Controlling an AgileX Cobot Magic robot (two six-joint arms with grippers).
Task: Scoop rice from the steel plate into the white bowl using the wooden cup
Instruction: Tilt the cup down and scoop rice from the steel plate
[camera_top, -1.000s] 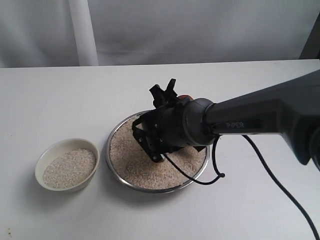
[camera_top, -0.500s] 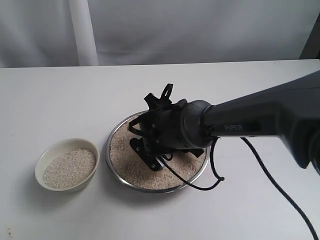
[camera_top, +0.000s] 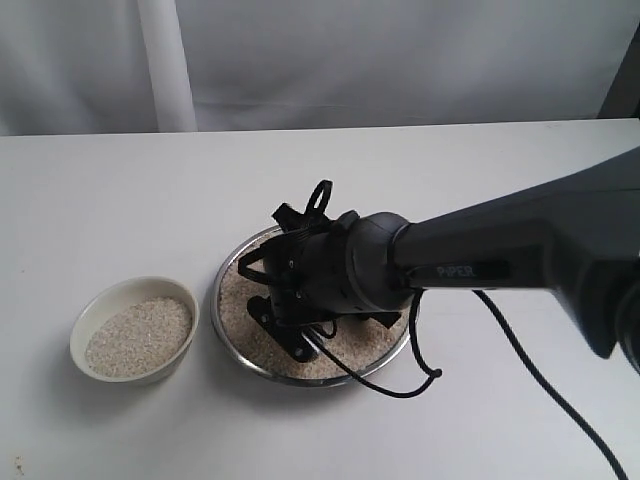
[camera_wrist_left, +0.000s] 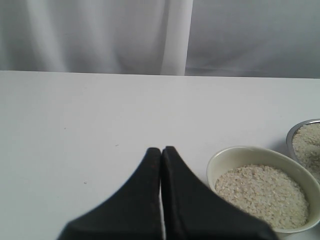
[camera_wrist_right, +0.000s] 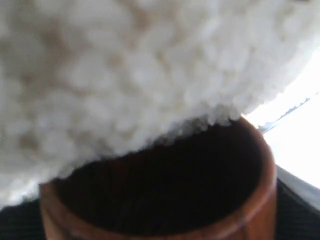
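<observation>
The right gripper is down inside the steel plate, with the bulky dark wrist covering most of the dish, so the exterior view does not show the jaws themselves. The right wrist view fills that gap. The wooden cup sits directly ahead of the jaws, its dark mouth tipped into the rice. Blurred grains crowd over the far lip and spill a little way inside. Dark finger parts show on either side of the cup's lower wall (only slivers of them, at the edges of the picture), and the jaws are clamped on it. A thin black cable trails from the arm across the white table.

The left gripper is held well above bare table, pointing nearly level, with its two black fingers pressed flat together, tips touching and nothing between them. The white bowl stands near those closed tips, a little beyond them and off to one side, and holds a level heap of grains. Past the bowl on that same side, apart from it, a small arc of the plate's shiny rim shows with more grains behind it. In the exterior view the bowl and plate stand close beside each other without touching.
</observation>
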